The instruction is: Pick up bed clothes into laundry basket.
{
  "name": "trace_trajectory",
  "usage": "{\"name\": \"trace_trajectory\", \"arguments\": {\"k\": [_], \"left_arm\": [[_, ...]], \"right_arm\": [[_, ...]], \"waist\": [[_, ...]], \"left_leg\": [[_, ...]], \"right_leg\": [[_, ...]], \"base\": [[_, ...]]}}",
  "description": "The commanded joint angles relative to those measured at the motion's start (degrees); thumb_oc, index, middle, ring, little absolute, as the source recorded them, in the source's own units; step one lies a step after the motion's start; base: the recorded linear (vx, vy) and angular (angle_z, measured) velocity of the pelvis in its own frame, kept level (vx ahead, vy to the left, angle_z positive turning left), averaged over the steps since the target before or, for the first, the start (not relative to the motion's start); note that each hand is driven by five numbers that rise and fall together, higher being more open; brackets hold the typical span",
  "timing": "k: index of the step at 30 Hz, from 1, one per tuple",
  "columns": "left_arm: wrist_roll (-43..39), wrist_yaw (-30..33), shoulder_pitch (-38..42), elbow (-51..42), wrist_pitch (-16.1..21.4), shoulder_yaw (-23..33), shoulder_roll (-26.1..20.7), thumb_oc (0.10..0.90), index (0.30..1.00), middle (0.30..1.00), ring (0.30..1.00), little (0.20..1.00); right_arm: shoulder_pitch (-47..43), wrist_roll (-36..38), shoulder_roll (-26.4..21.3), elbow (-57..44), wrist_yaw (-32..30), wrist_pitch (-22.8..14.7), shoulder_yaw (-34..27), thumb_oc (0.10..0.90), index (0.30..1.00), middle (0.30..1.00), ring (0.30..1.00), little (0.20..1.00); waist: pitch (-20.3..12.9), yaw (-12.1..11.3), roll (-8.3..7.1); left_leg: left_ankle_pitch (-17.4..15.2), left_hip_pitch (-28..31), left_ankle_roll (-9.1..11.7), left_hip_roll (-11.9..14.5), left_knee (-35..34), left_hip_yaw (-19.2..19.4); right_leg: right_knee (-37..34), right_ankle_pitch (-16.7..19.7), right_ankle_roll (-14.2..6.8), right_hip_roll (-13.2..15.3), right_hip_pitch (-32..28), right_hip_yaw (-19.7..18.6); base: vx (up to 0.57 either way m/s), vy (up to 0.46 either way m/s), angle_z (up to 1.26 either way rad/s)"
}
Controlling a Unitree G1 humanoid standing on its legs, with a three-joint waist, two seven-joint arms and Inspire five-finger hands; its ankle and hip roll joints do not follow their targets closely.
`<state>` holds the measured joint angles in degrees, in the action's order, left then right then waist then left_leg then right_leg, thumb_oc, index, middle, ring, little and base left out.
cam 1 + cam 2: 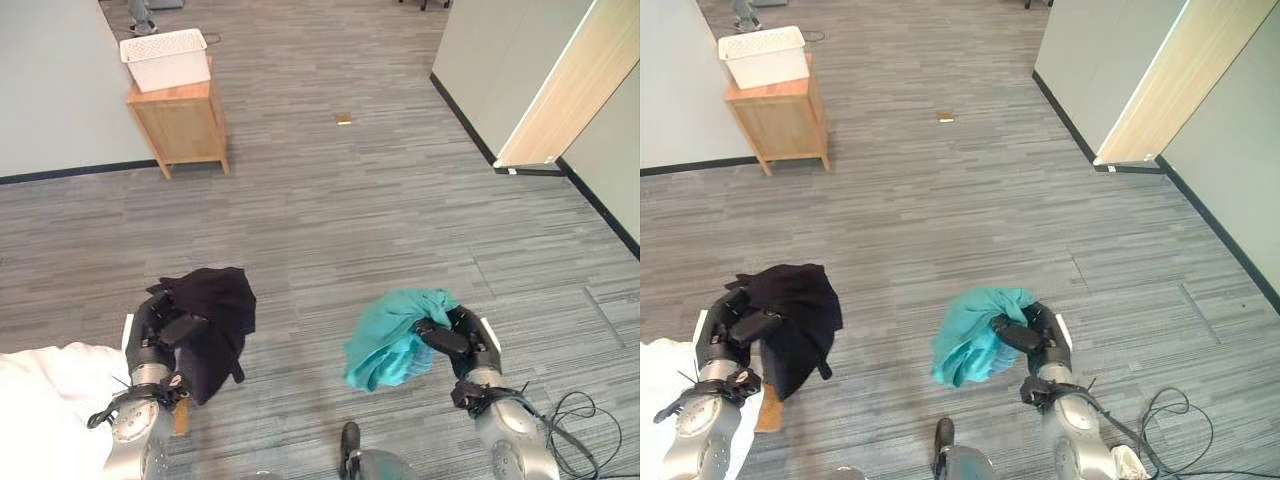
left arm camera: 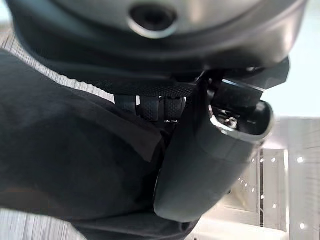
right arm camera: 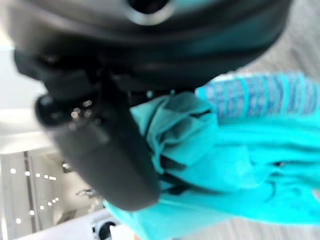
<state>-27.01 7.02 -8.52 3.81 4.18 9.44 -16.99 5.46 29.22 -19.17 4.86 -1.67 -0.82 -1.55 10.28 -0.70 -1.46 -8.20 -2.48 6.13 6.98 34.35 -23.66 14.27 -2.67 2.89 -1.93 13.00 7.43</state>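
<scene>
Fingers curl round cloth: left hand [image 1: 165,328] raised gripping black garment [image 1: 215,315], right hand [image 1: 462,340] teal garment [image 1: 392,335].

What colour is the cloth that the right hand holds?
The cloth in the right hand is teal, best seen in the left eye view.

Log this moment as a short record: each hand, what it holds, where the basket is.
left hand: shut on black cloth, held above the floor
right hand: shut on teal cloth, held above the floor
basket: white, on a wooden stand by the far wall, well ahead on the left
bed: white sheet at lower left
floor: grey carpet
</scene>
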Motion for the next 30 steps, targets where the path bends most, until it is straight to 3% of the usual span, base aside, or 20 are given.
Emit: {"name": "trace_trajectory", "arguments": {"k": [1,4,7,8,10,11,13,14,15,16,17,18,19,20,21,22,23,27,29,30], "left_arm": [[-1.5,-0.7,4.1,-8.3,6.2,0.7,-4.2,0.4,0.3,0.3,0.3,0.3],[-1.7,-1.1,5.2,-8.8,5.7,-0.9,-3.7,0.4,0.3,0.3,0.3,0.3],[-1.2,-1.6,4.4,-9.5,5.8,-2.3,-2.9,0.4,0.3,0.3,0.3,0.3],[0.4,-0.9,4.2,-9.6,5.9,-2.3,-2.7,0.4,0.3,0.3,0.3,0.3],[1.5,-0.1,3.7,-9.9,5.8,-2.8,-2.6,0.4,0.3,0.3,0.3,0.3],[2.5,0.4,3.9,-10.1,5.8,-2.5,-2.7,0.4,0.3,0.3,0.3,0.3],[3.6,0.7,4.1,-10.3,5.8,-2.4,-3.0,0.4,0.3,0.3,0.3,0.3],[4.1,0.6,4.1,-10.9,5.6,-1.9,-3.4,0.4,0.3,0.3,0.3,0.3],[4.4,0.4,3.5,-10.8,5.7,-1.7,-3.6,0.4,0.3,0.3,0.3,0.3],[5.2,0.2,2.7,-10.8,5.6,-1.6,-3.8,0.4,0.3,0.3,0.3,0.3],[5.9,0.3,3.0,-10.6,4.5,-1.8,-3.9,0.4,0.3,0.3,0.3,0.3],[4.9,0.7,3.6,-10.6,4.5,-2.1,-4.4,0.4,0.3,0.3,0.3,0.3],[4.9,0.7,3.7,-10.9,4.7,-2.1,-4.7,0.4,0.3,0.3,0.3,0.3],[6.2,0.4,4.5,-10.9,4.5,-2.8,-5.9,0.4,0.3,0.3,0.3,0.3],[6.2,0.4,4.5,-10.9,4.5,-2.8,-5.8,0.4,0.3,0.3,0.3,0.3],[6.3,-0.3,5.9,-11.2,4.4,-3.6,-6.6,0.4,0.3,0.3,0.3,0.3],[6.3,-0.3,6.4,-11.2,4.5,-3.9,-6.7,0.4,0.3,0.3,0.3,0.3],[5.3,-1.0,8.6,-11.2,4.9,-6.5,-7.3,0.4,0.3,0.3,0.3,0.3],[6.2,-1.3,9.2,-12.7,4.6,-7.1,-8.0,0.4,0.3,0.3,0.3,0.3],[6.3,-2.0,7.8,-13.5,4.8,-6.5,-7.7,0.4,0.3,0.3,0.3,0.3]], "right_arm": [[-6.0,2.1,-2.4,-6.8,-1.0,-9.5,-1.4,0.4,0.3,0.3,0.3,0.3],[-7.2,3.5,-2.8,-6.6,-2.3,-9.3,-2.0,0.4,0.3,0.3,0.3,0.3],[-8.1,3.4,-3.2,-7.3,-1.6,-9.2,-1.6,0.4,0.3,0.3,0.3,0.3],[-8.9,2.8,-3.6,-7.5,-1.2,-9.2,-0.5,0.4,0.3,0.3,0.3,0.3],[-9.4,2.2,-3.4,-6.8,-0.5,-8.4,2.0,0.4,0.3,0.3,0.3,0.3],[-9.8,1.8,-3.4,-6.7,-0.3,-8.1,2.7,0.4,0.3,0.3,0.3,0.3],[-10.9,0.6,-3.3,-6.8,0.9,-7.3,3.9,0.4,0.3,0.3,0.3,0.3],[-10.8,-0.4,-3.1,-7.7,1.8,-7.1,3.9,0.4,0.3,0.3,0.3,0.3],[-10.5,-1.4,-2.7,-7.8,2.0,-6.6,4.5,0.4,0.3,0.3,0.3,0.3],[-9.9,-3.1,-1.9,-7.2,2.4,-6.4,5.1,0.4,0.3,0.3,0.3,0.3],[-9.5,-4.7,-1.5,-5.6,2.1,-6.0,5.3,0.4,0.3,0.3,0.3,0.3],[-8.7,-4.5,-1.4,-5.6,2.6,-5.3,5.0,0.4,0.3,0.3,0.3,0.3],[-8.2,-4.4,-1.1,-5.8,3.1,-5.3,5.0,0.4,0.3,0.3,0.3,0.3],[-6.2,-4.9,-1.0,-5.1,2.8,-5.2,3.8,0.4,0.3,0.3,0.3,0.3],[-6.2,-4.9,-1.0,-5.1,2.8,-5.2,3.8,0.4,0.3,0.3,0.3,0.3],[-4.6,-3.9,-0.9,-5.5,3.2,-5.3,3.1,0.4,0.3,0.3,0.3,0.3],[-4.3,-3.4,-0.8,-5.8,3.4,-5.3,2.9,0.4,0.3,0.3,0.3,0.3],[-3.7,-1.6,-1.8,-6.0,2.6,-5.8,0.9,0.4,0.3,0.3,0.3,0.3],[-1.1,-2.6,-3.2,-7.8,3.1,-5.4,-1.9,0.4,0.3,0.3,0.3,0.3],[-0.5,-0.9,-2.7,-9.5,4.2,-5.3,-1.9,0.4,0.3,0.3,0.3,0.3]], "waist": [[-3.1,-1.0,-3.19],[-1.9,-3.7,-3.72],[-3.5,-6.1,-3.26],[-4.4,-7.4,-2.28],[-5.9,-9.2,-1.9],[-6.6,-9.7,-2.07],[-7.8,-10.8,-2.15],[-8.5,-11.1,-2.64],[-9.0,-11.6,-3.24],[-10.0,-12.0,-4.37],[-10.1,-12.4,-5.02],[-8.6,-11.2,-4.01],[-7.7,-10.0,-2.64],[-6.6,-6.9,-0.74],[-6.7,-6.7,-0.61],[-6.5,-5.3,-0.02],[-6.4,-4.5,0.21],[-6.0,-2.2,-1.84],[-5.8,-2.6,-2.93],[-5.8,-3.3,-3.46]], "left_leg": [[19.6,0.0,-4.0,-2.3,1.2,5.5],[12.8,-8.8,-4.8,-7.7,-1.1,6.6],[9.5,-12.4,-5.1,-13.1,-16.1,10.1],[11.6,-13.6,-5.8,-15.0,-26.4,12.5],[15.0,-11.5,-6.8,-16.7,-31.5,12.7],[16.7,-11.5,-6.5,-17.5,-36.0,15.7],[17.4,-11.5,-6.9,-17.4,-34.6,21.9],[15.8,-10.6,-8.3,-17.1,-33.4,24.4],[14.3,-9.7,-9.7,-17.1,-32.8,23.4],[13.1,-8.2,-11.0,-18.0,-32.2,21.9],[11.3,-7.4,-12.1,-18.7,-30.7,21.6],[10.4,-4.9,-12.3,-17.1,-30.7,20.4],[10.1,-2.5,-12.4,-16.0,-31.1,18.6],[9.2,1.5,-12.6,-15.2,-31.7,13.1],[9.4,1.3,-12.5,-15.1,-31.8,12.9],[9.0,3.8,-11.8,-14.0,-33.2,10.0],[8.6,5.1,-11.2,-13.5,-33.4,8.1],[5.2,6.5,-8.8,-14.7,-32.3,0.9],[3.6,5.2,-7.8,-15.0,-29.2,-1.8],[3.1,4.8,-7.7,-15.0,-29.4,-1.6]], "right_leg": [[-9.9,1.7,-5.3,4.6,-6.3,-4.9],[-10.3,-1.0,-4.5,3.8,-11.3,-7.1],[-12.2,-3.3,-4.6,2.1,-15.7,-7.6],[-13.5,-4.7,-4.3,-0.5,-18.4,-7.7],[-14.0,-5.2,-3.8,-2.1,-21.1,-8.5],[-14.3,-6.6,-3.7,-2.5,-23.2,-9.0],[-12.9,-8.8,-3.8,-2.5,-26.1,-9.3],[-10.2,-10.3,-4.5,-1.7,-26.6,-8.8],[-7.1,-11.0,-5.1,-0.5,-26.1,-8.4],[2.4,-7.7,-7.3,1.4,-23.7,-7.2],[13.9,2.2,-11.5,4.1,-21.3,-6.6],[23.0,7.1,-13.4,4.4,-16.4,-6.4],[27.9,7.2,-12.9,3.5,-12.4,-6.6],[34.6,3.5,-10.8,1.3,-7.1,-7.6],[34.6,3.7,-10.7,1.2,-6.9,-7.4],[29.7,1.5,-8.9,5.9,-3.8,-7.4],[25.2,0.0,-8.0,7.4,-3.0,-6.8],[-2.6,-1.3,-9.3,5.2,-4.9,-13.9],[-6.8,-1.6,-9.8,5.6,-8.3,-15.5],[-7.3,0.0,-10.2,6.4,-8.4,-13.0]], "base": [[0.39,-0.332,-0.28],[0.49,-0.236,-0.19],[0.62,-0.149,-0.03],[0.63,-0.142,-0.25],[0.58,-0.114,-0.16],[0.6,-0.084,-0.48],[0.57,-0.015,-0.67],[0.55,0.042,-0.46],[0.56,0.081,-0.45],[0.52,0.12,-0.37],[0.46,0.134,-0.55],[0.36,0.113,-0.61],[0.46,0.064,-0.13],[0.37,0.031,0.62],[0.52,-0.056,1.76],[0.34,-0.11,1.83],[0.45,-0.169,1.89],[0.31,-0.219,1.23],[0.17,-0.225,1.47],[0.07,-0.221,1.45]]}}
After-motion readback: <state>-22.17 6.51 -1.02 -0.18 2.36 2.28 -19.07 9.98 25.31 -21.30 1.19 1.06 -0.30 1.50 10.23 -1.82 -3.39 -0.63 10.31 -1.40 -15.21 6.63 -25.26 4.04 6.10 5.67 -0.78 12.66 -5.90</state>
